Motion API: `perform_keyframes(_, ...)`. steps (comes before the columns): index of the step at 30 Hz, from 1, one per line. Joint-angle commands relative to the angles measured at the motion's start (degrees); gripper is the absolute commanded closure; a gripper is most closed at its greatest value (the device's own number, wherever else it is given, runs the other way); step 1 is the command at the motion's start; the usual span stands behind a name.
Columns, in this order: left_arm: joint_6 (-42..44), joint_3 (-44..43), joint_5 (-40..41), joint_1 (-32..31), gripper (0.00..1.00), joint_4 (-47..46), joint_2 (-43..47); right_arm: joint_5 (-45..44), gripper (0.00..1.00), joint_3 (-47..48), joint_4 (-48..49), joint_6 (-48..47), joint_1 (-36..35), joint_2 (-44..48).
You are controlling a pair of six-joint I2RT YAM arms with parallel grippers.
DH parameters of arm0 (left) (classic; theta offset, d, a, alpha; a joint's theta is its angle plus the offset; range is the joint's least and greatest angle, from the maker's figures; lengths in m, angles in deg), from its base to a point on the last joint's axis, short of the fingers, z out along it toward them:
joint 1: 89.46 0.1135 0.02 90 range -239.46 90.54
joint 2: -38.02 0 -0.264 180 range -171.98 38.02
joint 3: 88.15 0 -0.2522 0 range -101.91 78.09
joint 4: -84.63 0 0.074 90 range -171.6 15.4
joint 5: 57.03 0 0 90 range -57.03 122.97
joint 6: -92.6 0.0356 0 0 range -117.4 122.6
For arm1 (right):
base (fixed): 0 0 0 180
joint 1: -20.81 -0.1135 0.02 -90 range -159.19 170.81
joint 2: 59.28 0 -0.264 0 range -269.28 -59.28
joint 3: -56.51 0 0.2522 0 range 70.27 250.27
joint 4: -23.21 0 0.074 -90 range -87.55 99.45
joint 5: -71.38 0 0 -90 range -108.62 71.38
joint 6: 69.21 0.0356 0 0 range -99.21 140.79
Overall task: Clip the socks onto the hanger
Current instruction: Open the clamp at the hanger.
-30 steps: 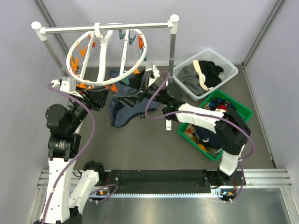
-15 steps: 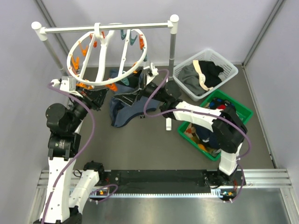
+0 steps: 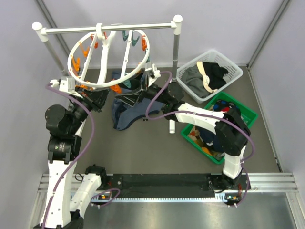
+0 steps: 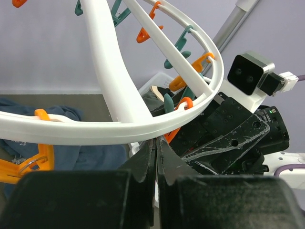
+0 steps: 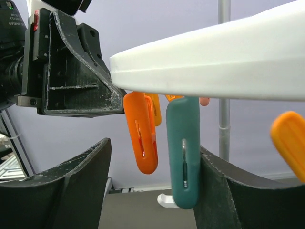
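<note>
**A:** Under the rack bar the hanger hangs tilted from its hook. It's light, stiff plastic, and I'd expect it to swing at a push.

**B:** And your fingers?

**A:** My left gripper is clenched just beneath the rim, with nothing visible between the tips. My right gripper is spread, with an orange clip and a teal clip between its fingers. They're sprung, so I'd squeeze the free ends.

**B:** The socks?

**A:** Soft and limp, in the green bin, well apart.

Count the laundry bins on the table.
2. A white basket sits far right, beside the rack post; a green crate lies nearer, partly covered by the right arm. None seems hidden.
</note>
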Motion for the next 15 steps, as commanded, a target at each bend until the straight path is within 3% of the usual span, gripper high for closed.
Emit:
perform_keyframes(1, -1.0, -2.4, 0.3, -0.1, 0.96, -0.7, 0.2, 0.7, 0.42, 2.9, 2.9, -1.5, -1.0, -0.2)
perform_keyframes(4, -1.4, -2.4, 0.4, -0.1, 0.97, -0.7, 0.1, 0.6, 0.55, 2.6, 2.7, -1.9, -0.9, 0.0)
perform_keyframes(9, -1.9, -2.6, -0.4, -0.1, 0.95, -0.5, 0.4, 0.0, 0.86, 1.6, 1.6, -3.1, -1.3, 0.9)
perform_keyframes(12, -1.0, -3.1, -1.2, -0.1, 0.81, 0.9, 0.8, -1.4, 0.99, 0.9, -0.2, -4.7, -1.7, 2.1)
perform_keyframes(13, 0.0, -3.4, -1.4, -0.1, 0.70, 1.4, 0.9, -1.9, 1.00, 0.8, -0.7, -5.6, -1.9, 2.5)
perform_keyframes(15, 1.1, -3.8, -2.0, -0.1, 0.59, 3.2, 1.4, -2.8, 1.00, -0.1, -1.3, -6.3, -2.2, 3.6)
